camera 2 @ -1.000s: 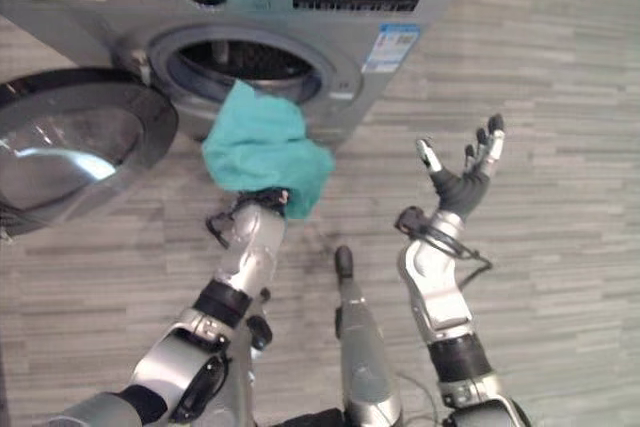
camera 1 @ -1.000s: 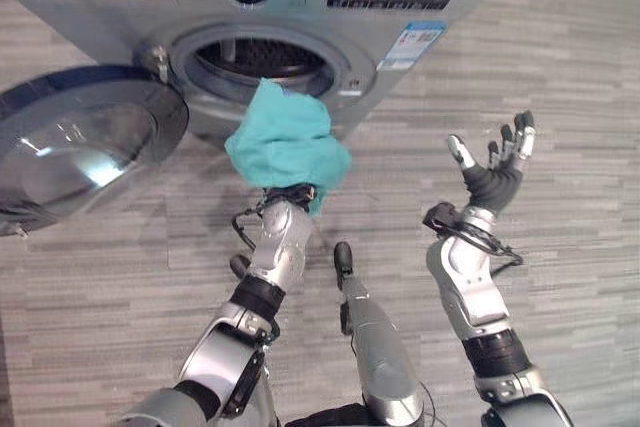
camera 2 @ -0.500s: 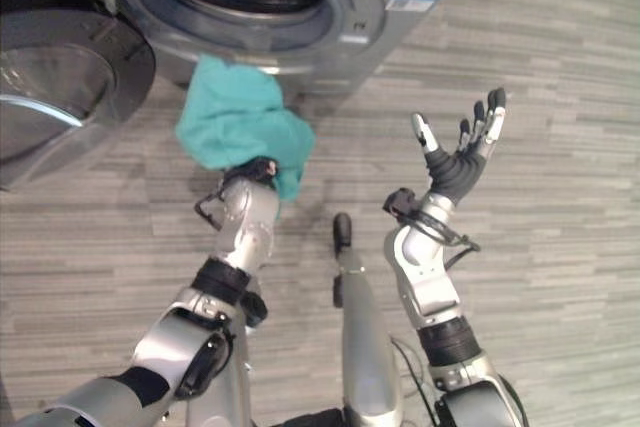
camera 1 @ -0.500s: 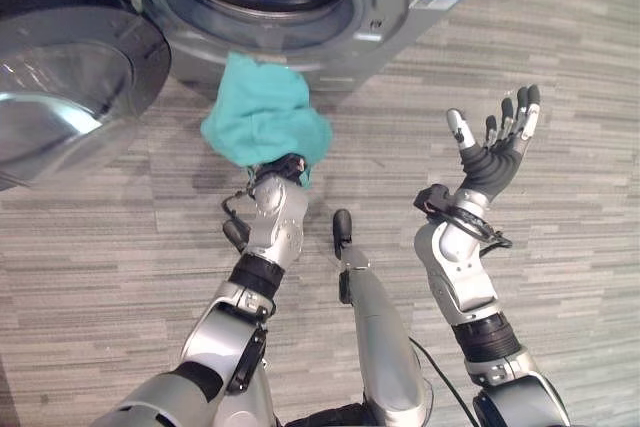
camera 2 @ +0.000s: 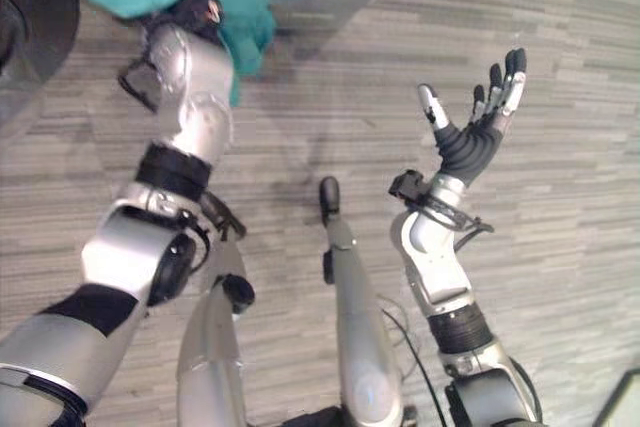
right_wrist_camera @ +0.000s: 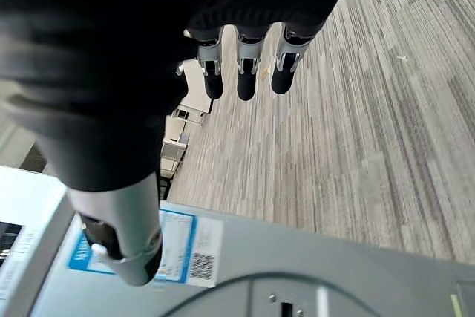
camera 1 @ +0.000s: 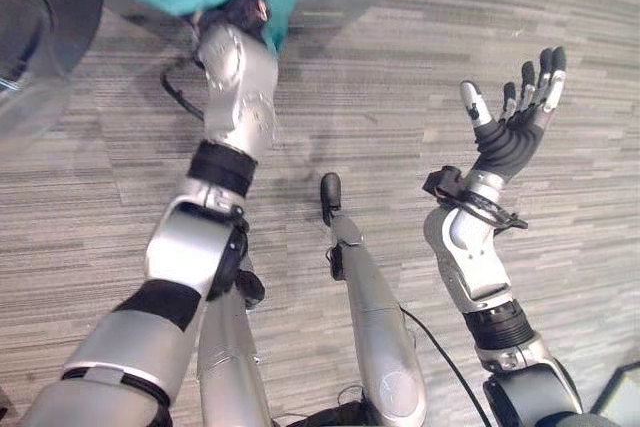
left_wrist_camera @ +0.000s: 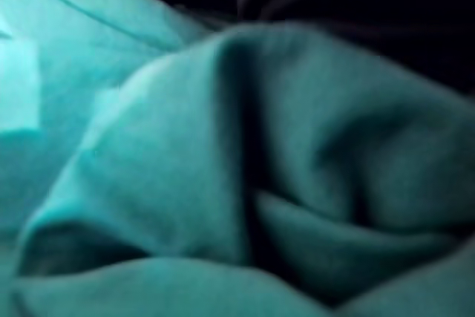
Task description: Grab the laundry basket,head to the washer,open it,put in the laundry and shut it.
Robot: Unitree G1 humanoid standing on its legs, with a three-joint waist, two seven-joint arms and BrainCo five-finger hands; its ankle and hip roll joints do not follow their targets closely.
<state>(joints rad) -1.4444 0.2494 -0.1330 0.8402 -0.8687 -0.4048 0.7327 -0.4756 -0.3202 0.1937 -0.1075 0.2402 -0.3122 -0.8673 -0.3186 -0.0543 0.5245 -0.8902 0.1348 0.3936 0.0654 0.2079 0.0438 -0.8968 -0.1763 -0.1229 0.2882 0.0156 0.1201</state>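
A floor of grey wood-grain planks, laid in narrow strips of mixed light and darker tones, spreads across the scene. At the lower right corner of the left eye view the corner of a pale, dark-edged object lies on it; what it is cannot be told.

Our left arm stretched far forward, left hand buried in cloth, fingers hidden. Our right arm bent at elbow, forearm upright, well apart from left arm. Our right hand raised, palm facing left, fingers spread and nearly straight, thumb apart, holding nothing. In right wrist view, dark fingertips in row, extended.
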